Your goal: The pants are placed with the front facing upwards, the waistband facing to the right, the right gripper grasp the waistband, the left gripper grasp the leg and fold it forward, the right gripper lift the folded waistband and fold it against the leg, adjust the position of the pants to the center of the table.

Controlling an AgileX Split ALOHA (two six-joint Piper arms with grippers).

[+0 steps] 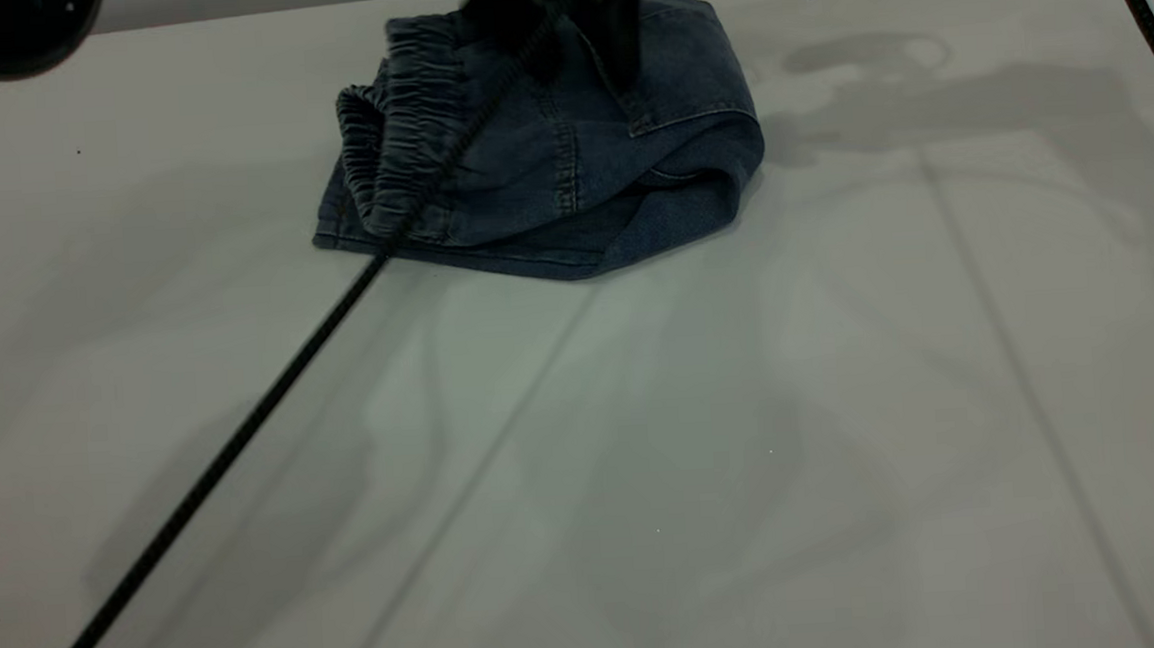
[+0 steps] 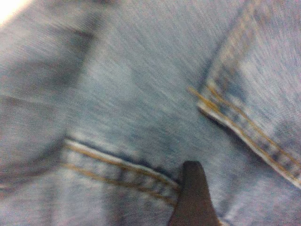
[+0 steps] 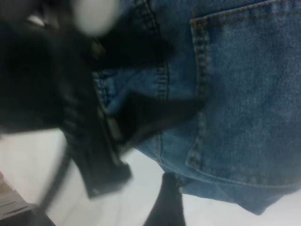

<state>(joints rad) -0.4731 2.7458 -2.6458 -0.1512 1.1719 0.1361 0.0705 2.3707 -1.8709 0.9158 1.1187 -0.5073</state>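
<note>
Folded denim pants (image 1: 567, 154) lie at 12 o'clock on the matte white table (image 1: 745, 454), ruffled waistband (image 1: 395, 135) at their 9 o'clock; a gripper (image 1: 620, 51) hovers over them, gripping nothing.

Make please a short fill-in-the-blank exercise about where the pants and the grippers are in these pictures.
1. The pants lie folded on the white ____.
2. In the exterior view the ruffled waistband is at the pants' ____ side.
3. A black gripper hovers over the ____.

Missing words: table; left; pants
</note>
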